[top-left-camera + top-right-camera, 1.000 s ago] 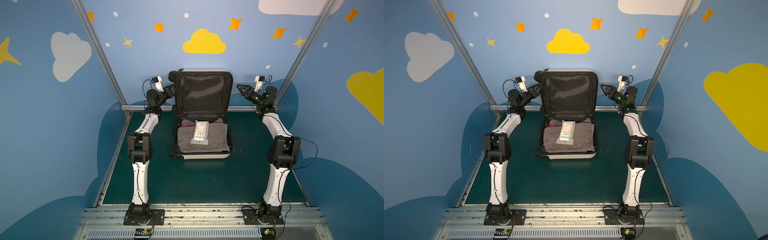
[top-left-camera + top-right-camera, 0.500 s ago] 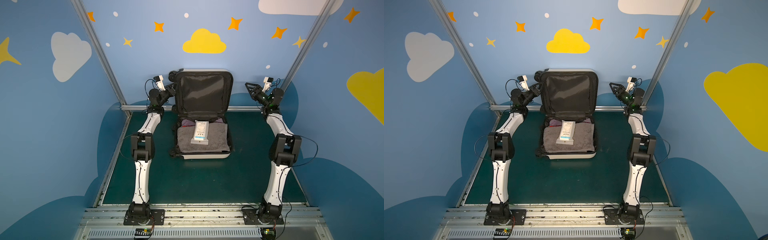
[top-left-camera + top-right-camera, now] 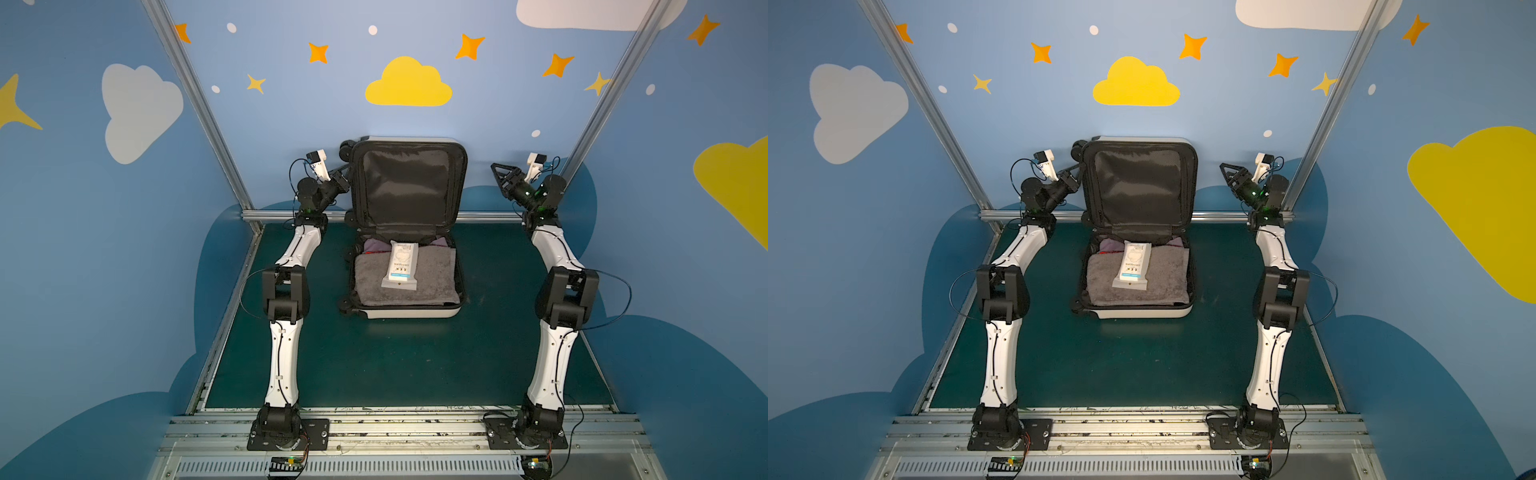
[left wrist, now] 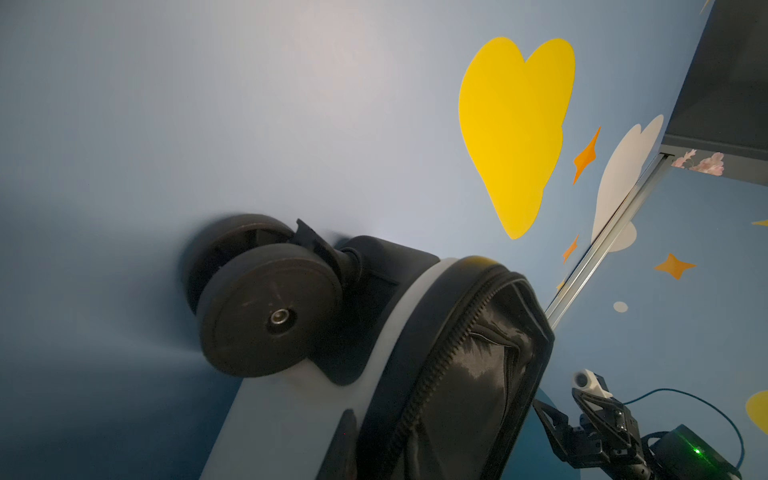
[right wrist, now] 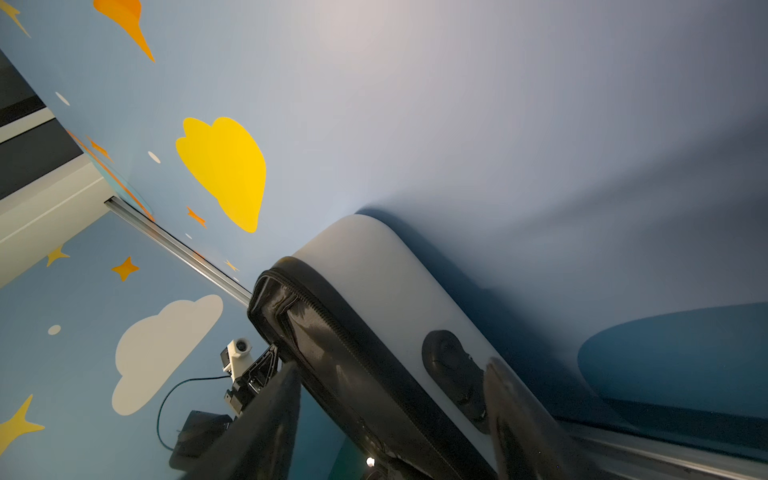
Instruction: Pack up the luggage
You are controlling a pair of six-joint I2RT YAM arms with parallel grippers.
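The luggage (image 3: 409, 312) (image 3: 1142, 312) lies open on the green mat, its black-lined lid (image 3: 405, 187) standing upright against the back wall. Inside lie a grey towel (image 3: 405, 280), a white packet (image 3: 401, 266) and a purple cloth (image 3: 376, 245). My left gripper (image 3: 344, 169) (image 3: 1077, 168) is at the lid's left edge, below a black wheel (image 4: 266, 307). In the left wrist view it (image 4: 374, 457) pinches the lid's zipper rim, one finger (image 4: 345, 444) on the white shell. My right gripper (image 3: 496, 168) (image 5: 395, 424) hangs open, a short gap right of the lid.
An aluminium rail (image 3: 486, 216) runs along the back of the mat behind the luggage. Slanted metal posts (image 3: 199, 108) stand in both rear corners. Blue walls close in on three sides. Bare green mat (image 3: 395, 365) lies in front of the luggage.
My left gripper is still at the lid's left edge and closed on its rim. My right gripper has drawn back to the right, away from the lid, still open.
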